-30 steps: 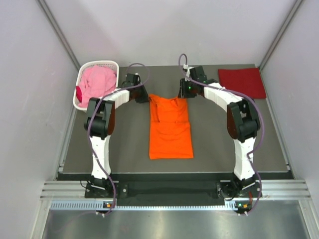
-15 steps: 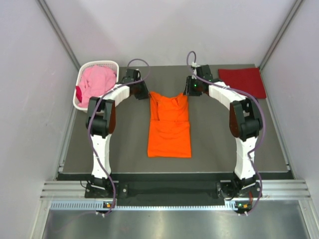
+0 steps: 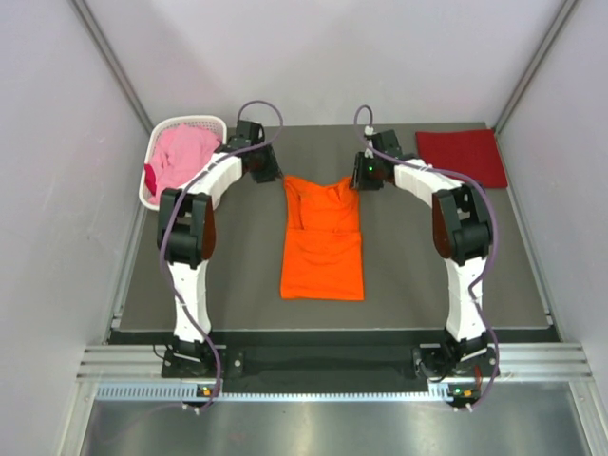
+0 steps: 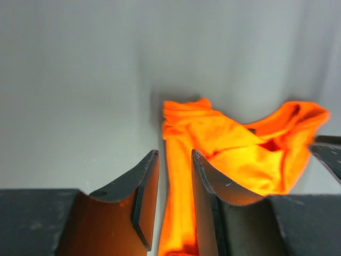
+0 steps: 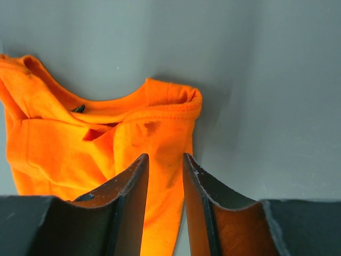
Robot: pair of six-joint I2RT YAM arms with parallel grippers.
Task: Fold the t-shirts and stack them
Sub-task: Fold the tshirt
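Over the last second both arms had drawn the collar end of the orange t-shirt [image 3: 323, 242] a little toward the far side of the desk [image 3: 237, 285]. The shirt slid with them and came to lie as a long, narrow strip in the middle, collar away from the bases.

The left end effector [image 4: 175, 154] had then widened. Its jaws stood apart with nothing between them, and from above it sat just off the shirt's left shoulder, so we took that corner as released. The right end effector [image 5: 165, 157] hung over the right shoulder with a gap between its jaws and orange cloth showing through. We could not tell whether it pinched the cloth or only hovered above it.

We judged that the straightening pull was over and that the crosswise fold came next. The dark red t-shirt [image 3: 463, 157] lay folded flat at the far right corner, which we read as the place to stack. The pink t-shirt [image 3: 180, 157] was bunched in the white basket [image 3: 195, 121].
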